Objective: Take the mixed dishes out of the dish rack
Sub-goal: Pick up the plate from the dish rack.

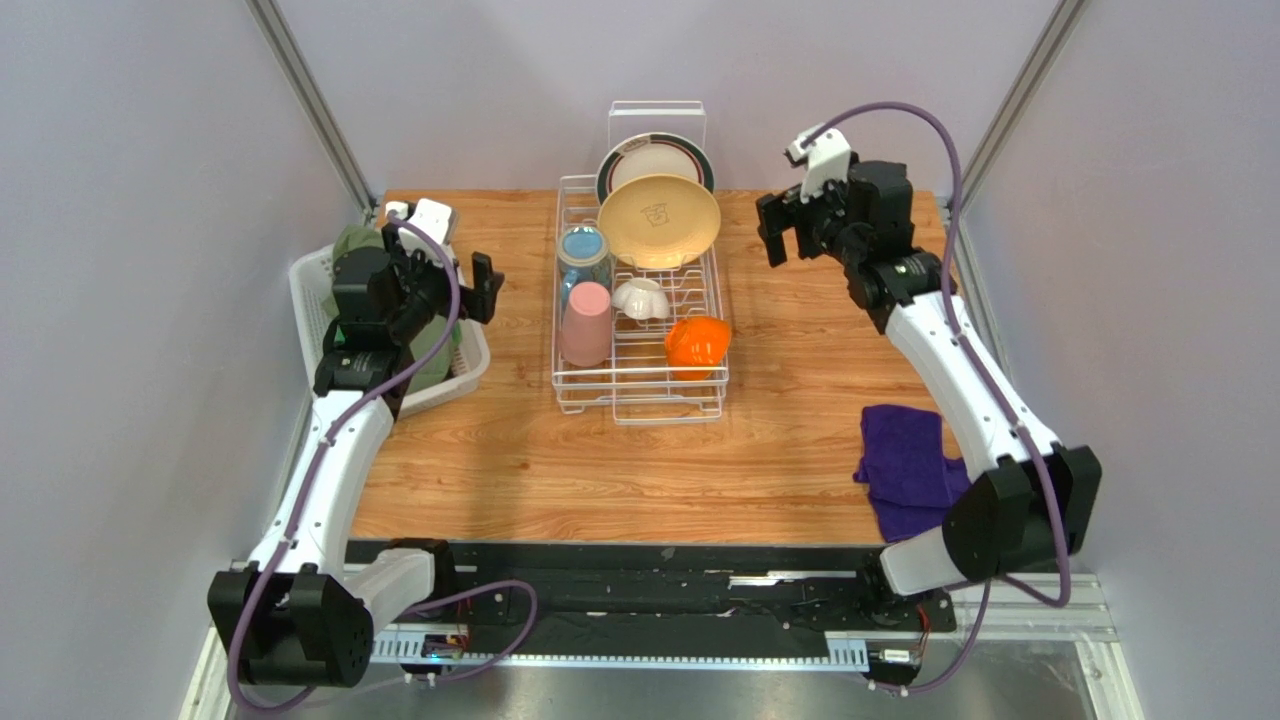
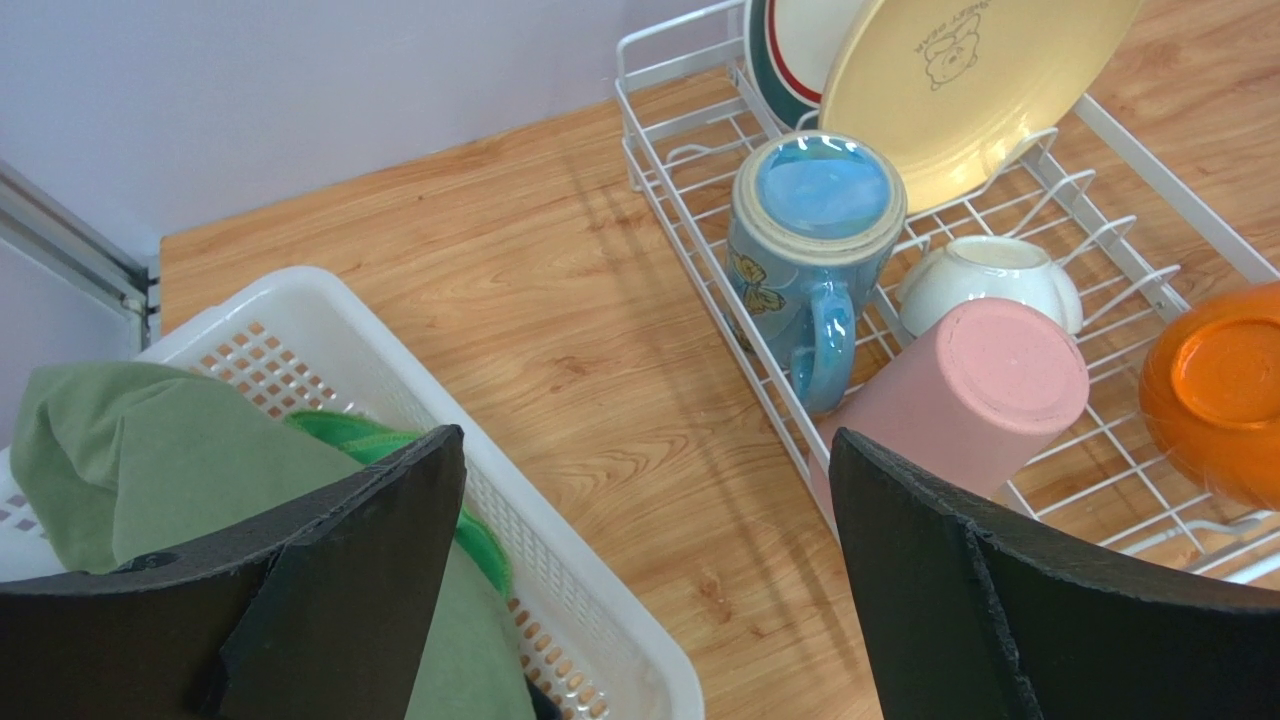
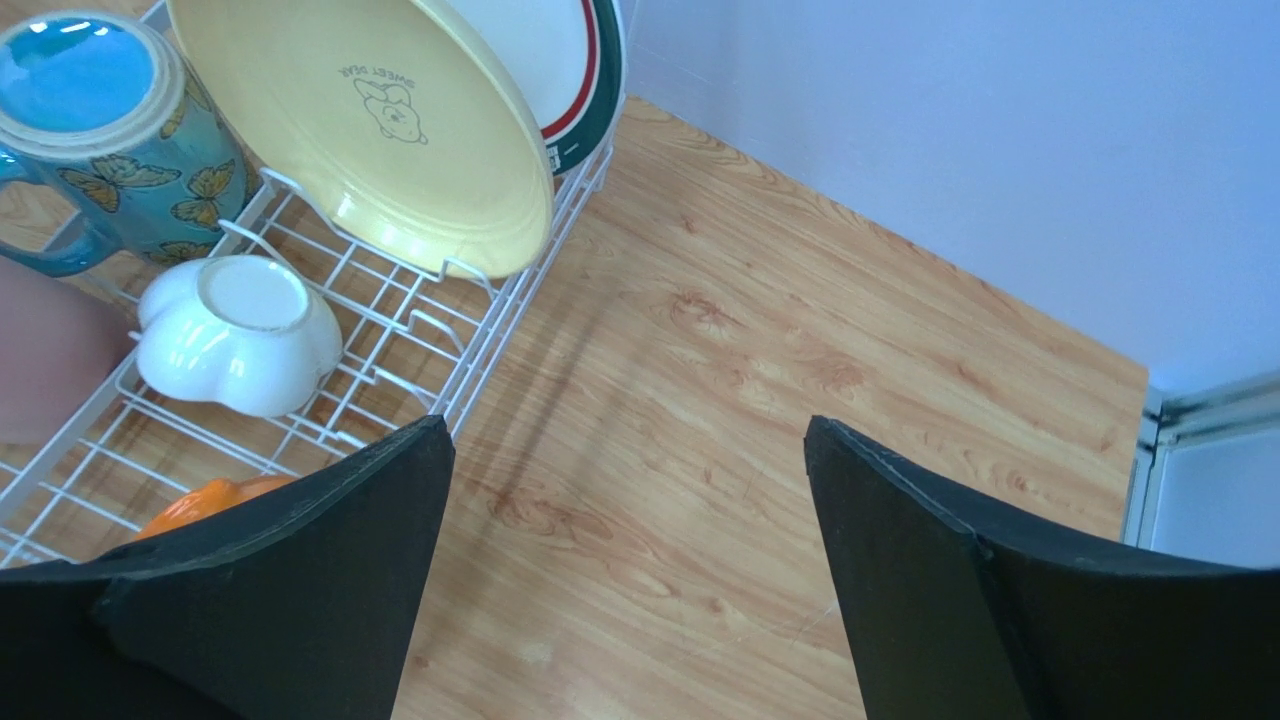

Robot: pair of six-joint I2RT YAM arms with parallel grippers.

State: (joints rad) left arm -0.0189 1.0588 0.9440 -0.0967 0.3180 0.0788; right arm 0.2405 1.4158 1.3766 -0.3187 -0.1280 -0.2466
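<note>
The white wire dish rack [image 1: 568, 387] stands mid-table. In it a dark-rimmed white plate [image 1: 618, 155] and a pale yellow plate [image 1: 658, 221] stand on edge at the back. A blue mug [image 1: 583, 252], a pink cup [image 1: 585, 324], a small white cup [image 1: 643, 299] and an orange bowl [image 1: 697, 344] sit upside down in front. My left gripper [image 1: 445, 279] hovers open left of the rack, above the basket's edge. My right gripper [image 1: 787, 225] hovers open right of the rack's back end. Both hold nothing. The wrist views show the mug [image 2: 813, 225], pink cup [image 2: 965, 393], yellow plate [image 3: 376, 128] and white cup [image 3: 241, 333].
A white slatted basket [image 1: 469, 357] with green cloths [image 2: 166, 465] sits at the left table edge, under my left arm. A purple cloth [image 1: 908, 465] lies at the front right beside my right arm. Grey walls close in on both sides.
</note>
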